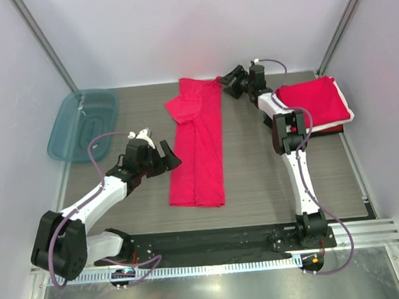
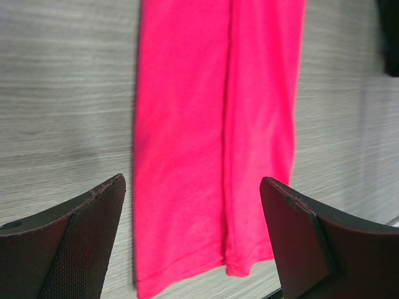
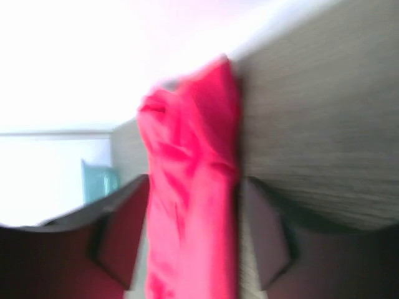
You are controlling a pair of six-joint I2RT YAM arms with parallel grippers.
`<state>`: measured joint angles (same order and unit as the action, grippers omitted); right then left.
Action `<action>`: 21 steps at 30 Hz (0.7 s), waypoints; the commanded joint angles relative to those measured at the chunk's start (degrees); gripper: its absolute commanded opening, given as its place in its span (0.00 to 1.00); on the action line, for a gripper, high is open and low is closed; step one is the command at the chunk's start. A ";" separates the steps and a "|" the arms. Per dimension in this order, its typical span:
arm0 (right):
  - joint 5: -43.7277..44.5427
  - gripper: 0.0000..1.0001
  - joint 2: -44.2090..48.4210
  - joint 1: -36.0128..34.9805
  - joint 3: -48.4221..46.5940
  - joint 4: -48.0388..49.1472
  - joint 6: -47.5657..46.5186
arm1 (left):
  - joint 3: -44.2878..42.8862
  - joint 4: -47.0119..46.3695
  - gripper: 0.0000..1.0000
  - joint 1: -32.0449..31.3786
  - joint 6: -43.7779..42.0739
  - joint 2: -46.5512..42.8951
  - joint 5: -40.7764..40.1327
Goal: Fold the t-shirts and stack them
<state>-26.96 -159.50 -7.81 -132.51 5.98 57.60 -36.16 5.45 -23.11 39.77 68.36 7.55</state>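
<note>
No readable txt, nothing on red t-shirt (image 1: 198, 149), teal tray (image 1: 67, 135)

the top view looks down from above the near edge over the whole table (image 1: 257, 186), and both close wrist views share its crimson t-shirt (image 1: 198, 149), left at the near hem, right low at the far end.

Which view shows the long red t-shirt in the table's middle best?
Top external: the whole red t-shirt shows, folded into a long strip. Left wrist shows only its hem end; right wrist, a blurred end.
</note>
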 commanded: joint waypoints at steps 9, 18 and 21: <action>-0.20 0.69 23.77 -1.58 27.68 -7.80 -17.85 | 4.25 -2.47 0.90 0.26 1.98 0.29 -5.54; 12.45 0.59 56.73 -8.53 70.22 -6.78 -20.69 | 7.95 -1.15 0.82 0.35 4.44 -1.29 -0.35; 13.86 0.57 65.44 -12.12 80.45 -6.33 -18.50 | 8.65 0.25 0.71 0.26 4.62 -1.82 0.97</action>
<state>-17.74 -100.42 -18.72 -58.98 -1.50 38.89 -28.05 5.30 -23.11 43.53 68.27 6.28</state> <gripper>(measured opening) 0.566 0.752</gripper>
